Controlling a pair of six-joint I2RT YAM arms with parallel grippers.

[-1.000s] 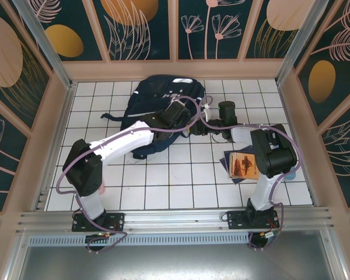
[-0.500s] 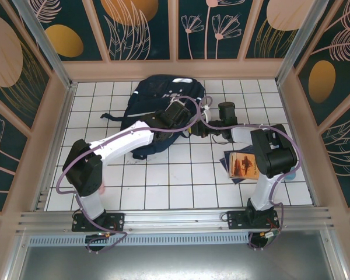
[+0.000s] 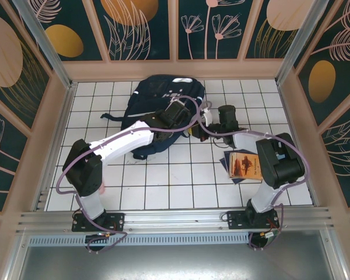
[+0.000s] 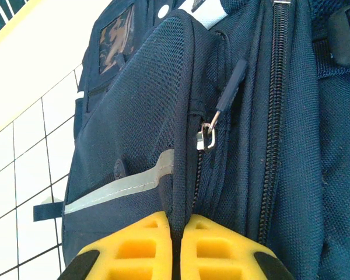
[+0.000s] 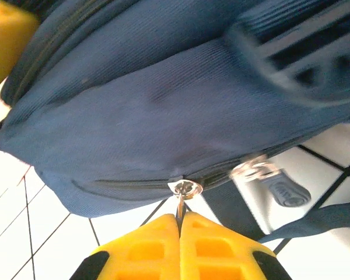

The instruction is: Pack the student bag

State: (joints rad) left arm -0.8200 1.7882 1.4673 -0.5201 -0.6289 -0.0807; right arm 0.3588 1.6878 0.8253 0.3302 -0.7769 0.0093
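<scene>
Bag (image 3: 154, 96) lay flat at the far middle of the white-tiled desk (image 3: 181, 181). Its long axis ran from far to near, leaning left toward the near end, and the end with the white patches pointed at the far wall. Left pincer (image 4: 175, 226) was clamped shut on a fold of the bag's fabric beside a mesh pocket. Right pincer (image 5: 179, 220) was closed tight on a metal zip pull (image 5: 184, 189) at the bag's lower edge. A book (image 3: 244, 165) lay well apart, near the right arm. Dark teal walls (image 3: 146, 29) with gold and pink leaf patterns, framed in pale wood, enclosed the desk.
</scene>
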